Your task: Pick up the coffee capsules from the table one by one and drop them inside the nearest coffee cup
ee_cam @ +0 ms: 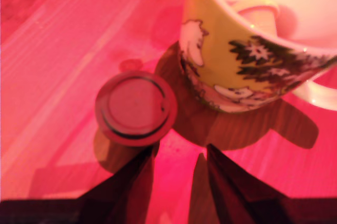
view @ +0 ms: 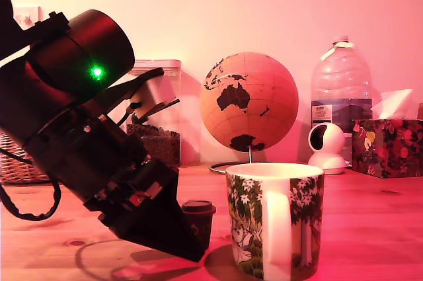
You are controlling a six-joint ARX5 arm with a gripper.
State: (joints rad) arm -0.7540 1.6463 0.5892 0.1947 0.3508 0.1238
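The capsule (ee_cam: 136, 108) stands on the table (ee_cam: 63, 50) at the mug's (ee_cam: 247, 60) eight o'clock, just beside it. The gripper (ee_cam: 176, 163) hangs parted and empty. Probably light, stiff and slick-walled: pinch below the rim.

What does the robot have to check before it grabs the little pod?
1. Pod standing on the table, flat end up: ok.
2. Gripper open: ok, a gap shows between the fingers.
3. Pod between the fingers: not ok, in the wrist view it sits ahead of the tips and off toward one finger.
4. Gripper low enough: ok, in the exterior view its tip is down near the table beside the pod.
5. Mug upright and open: ok.
6. Space between pod and mug for a finger: cannot tell; they stand close but apart.
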